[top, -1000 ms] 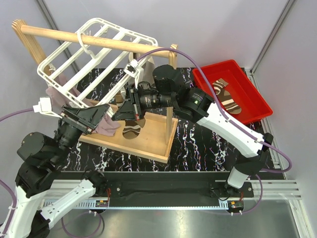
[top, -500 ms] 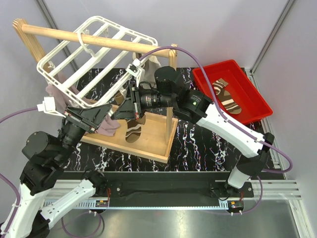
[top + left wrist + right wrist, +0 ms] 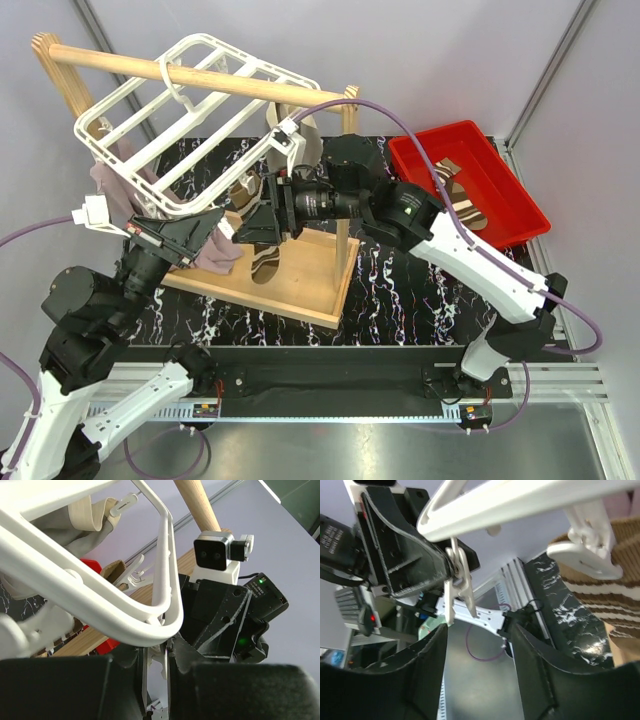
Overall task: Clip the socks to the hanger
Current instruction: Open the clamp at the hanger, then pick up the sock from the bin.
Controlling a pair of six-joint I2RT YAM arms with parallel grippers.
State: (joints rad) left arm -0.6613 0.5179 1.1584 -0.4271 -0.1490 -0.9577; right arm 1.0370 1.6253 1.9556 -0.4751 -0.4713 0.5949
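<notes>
— Under the wooden rail [image 3: 120,64], what is shifting?
— Compared with a second ago, the hanger [image 3: 75,587] is tipping a touch further up and to the right, and the right arm is sliding rightward with it. The left arm is hardly moving.
— Are the grippers holding anything?
— The right gripper [image 3: 479,630] is showing its fingers spread wide with nothing between them. The left gripper [image 3: 155,662] is sitting nearly closed just under the hanger's rim, with a sliver of white in the gap. Whether it is pinching anything, I cannot tell.
— And the socks?
— One sock [image 3: 266,263] is showing below the hanger, over the wooden base [image 3: 310,275]; clipped or not, I cannot tell. The other sock [image 3: 455,195] is lying in the red bin [image 3: 495,185], well apart. The right gripper has let go and is drawing away while the left is staying at the hanger; I am judging that at least half the job is remaining.
— The surroundings?
— Everything is standing on a black tabletop [image 3: 400,280] veined with white, and pale grey walls [image 3: 420,50] are closing it in.
</notes>
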